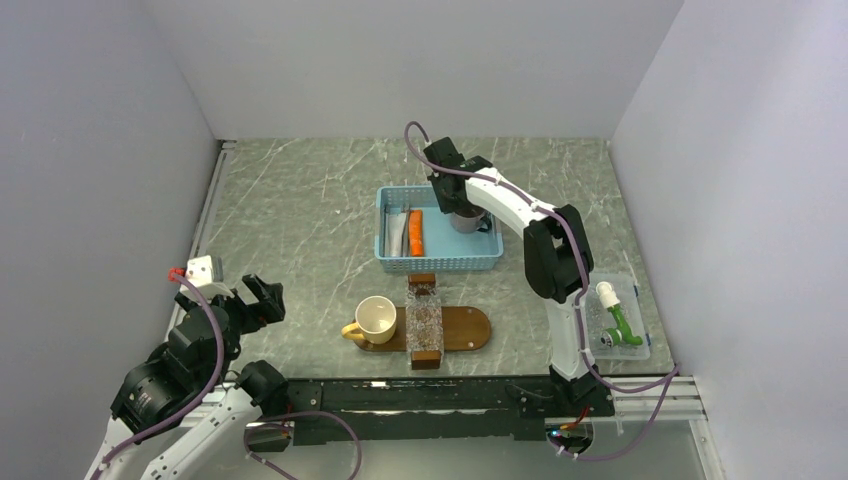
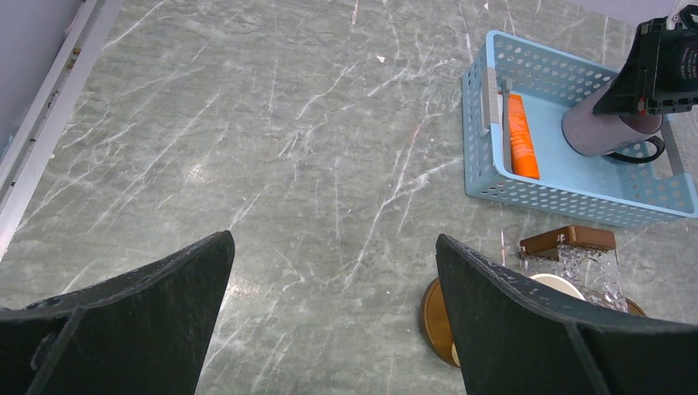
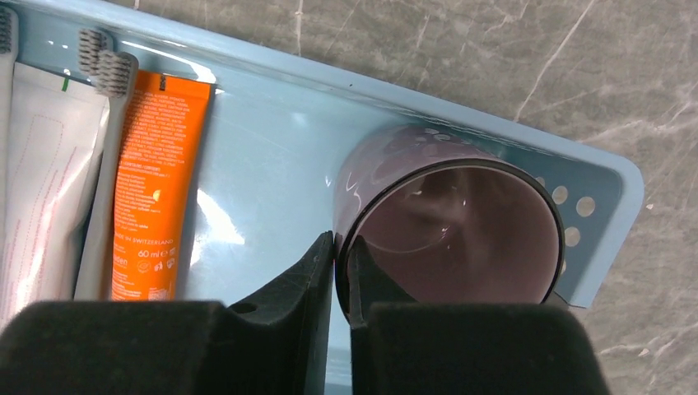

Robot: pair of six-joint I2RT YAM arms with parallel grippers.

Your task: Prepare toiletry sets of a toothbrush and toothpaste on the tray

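The dark-brown tray point(image 1: 468, 328) lies near the front edge, with a cream cup point(image 1: 377, 318) and a clear box point(image 1: 424, 322) on it. The light-blue basket point(image 1: 440, 263) holds the orange toothpaste tube point(image 3: 152, 181), a pale toothbrush point(image 3: 103, 173) beside it, a white tube point(image 3: 37, 181) and a mauve cup point(image 3: 461, 222). My right gripper point(image 3: 342, 247) is inside the basket, shut on the mauve cup's rim, one finger inside and one outside. At the front left my left gripper point(image 2: 333, 243) hangs open over bare table, holding nothing.
A clear lidded container point(image 1: 622, 318) with white and green items sits at the right edge beside the right arm's base. The table's walls close in on the left, back and right. The tray's left end point(image 2: 436, 317) shows just right of my left fingers.
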